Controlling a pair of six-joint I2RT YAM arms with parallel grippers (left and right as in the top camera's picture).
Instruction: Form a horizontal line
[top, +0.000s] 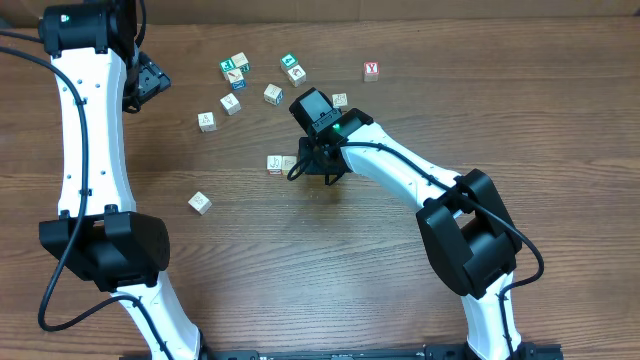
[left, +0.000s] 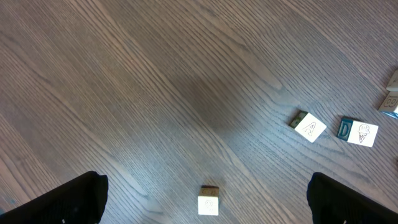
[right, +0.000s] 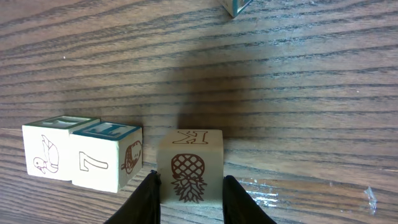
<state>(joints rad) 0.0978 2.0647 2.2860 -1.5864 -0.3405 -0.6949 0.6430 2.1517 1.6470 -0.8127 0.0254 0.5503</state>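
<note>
Starting at the left edge, the left gripper (top: 148, 82) hangs over the table (top: 300, 290) with its jaws spread fully and nothing between them. It seems parked there to leave the middle free for the other arm, and its wrist view shows only wood grain and a few stray cubes. A lone pale cube (top: 200, 203) lies near that arm, well apart from the rest. A loose scatter of cubes (top: 231, 103) sits further back, with teal-faced ones among them.

Toward the middle, the horizontal line (right: 73, 163) is begun. The first cube (right: 46, 155), bearing a bird-like drawing, and the "7" cube (right: 96, 163) stand touching side by side, their fronts level.

Just beside them on the right is the pineapple cube (right: 189, 168), upright and square to the row. The right gripper (top: 318, 163) is closed on it, one finger on each side face. The left finger (right: 148, 199) fills the narrow gap between this cube and the "7" cube, which is probably why the two do not yet touch. Gripping by the side faces keeps the printed front level with its neighbours'. Whether the cube rests on the wood or hovers just above it, I cannot tell.

At the far right, well back, the cube with a red Y (top: 371, 70) sits alone.
</note>
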